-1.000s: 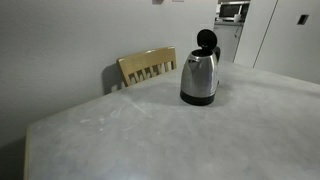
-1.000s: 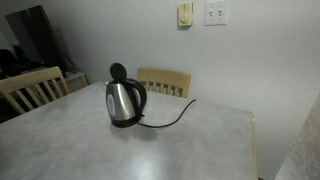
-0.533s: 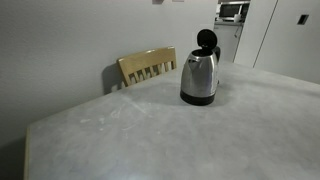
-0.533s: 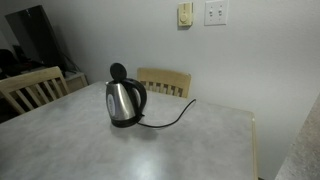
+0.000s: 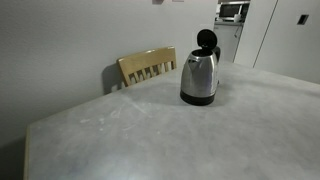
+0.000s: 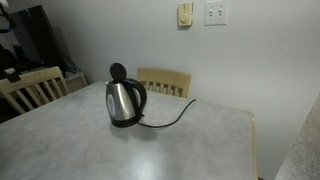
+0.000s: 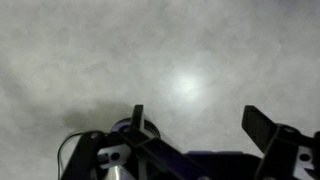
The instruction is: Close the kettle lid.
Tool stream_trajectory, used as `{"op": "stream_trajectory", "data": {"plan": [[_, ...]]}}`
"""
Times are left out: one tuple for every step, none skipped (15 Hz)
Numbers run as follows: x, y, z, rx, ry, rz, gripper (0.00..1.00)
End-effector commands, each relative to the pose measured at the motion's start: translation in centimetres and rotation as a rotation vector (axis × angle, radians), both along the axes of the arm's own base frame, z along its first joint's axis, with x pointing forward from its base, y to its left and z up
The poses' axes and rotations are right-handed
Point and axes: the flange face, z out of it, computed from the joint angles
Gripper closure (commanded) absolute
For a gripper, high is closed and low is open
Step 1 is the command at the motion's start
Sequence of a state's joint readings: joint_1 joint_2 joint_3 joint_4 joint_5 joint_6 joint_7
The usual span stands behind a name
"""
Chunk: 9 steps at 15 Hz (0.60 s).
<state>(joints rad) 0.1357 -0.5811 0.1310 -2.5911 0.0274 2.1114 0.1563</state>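
The shiny steel kettle (image 5: 199, 78) stands on the grey table in both exterior views (image 6: 123, 100). Its round black kettle lid (image 5: 206, 39) stands upright and open above the mouth (image 6: 118, 72). My gripper shows at the far left edge of the second exterior view. In the wrist view my gripper (image 7: 200, 125) is open and empty, with its fingers wide apart over the table surface. A dark round shape with a shiny part (image 7: 125, 135) sits behind the left finger at the lower left; it looks like the kettle, partly hidden.
A black cord (image 6: 170, 118) runs from the kettle across the table (image 6: 200, 140) toward the wall. Wooden chairs stand at the table's edges (image 5: 147, 66) (image 6: 165, 80) (image 6: 30, 88). The table edge is near on the right (image 6: 250, 130).
The kettle and its lid have not moved. My gripper has come into view at the far left edge of an exterior view.
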Motion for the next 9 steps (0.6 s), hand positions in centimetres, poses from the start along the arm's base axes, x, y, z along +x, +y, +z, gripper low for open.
{"op": "stream_trajectory", "data": {"plan": [[1.5, -1.5, 1.9, -0.013, -0.154, -0.058, 0.0], [2.0, -2.1, 2.2, -0.041, -0.201, -0.083, 0.0], [2.5, -2.9, 2.6, -0.071, -0.241, -0.115, 0.0], [2.8, -3.6, 3.0, -0.098, -0.281, -0.143, 0.0], [3.2, -4.5, 3.4, -0.134, -0.317, -0.168, 0.0], [3.6, -5.4, 3.7, -0.168, -0.35, -0.198, 0.0], [3.9, -6.5, 4.2, -0.2, -0.383, -0.231, 0.0], [4.3, -7.5, 4.5, -0.221, -0.395, -0.262, 0.0], [5.1, -8.8, 4.6, -0.212, -0.387, -0.285, 0.0]]}}
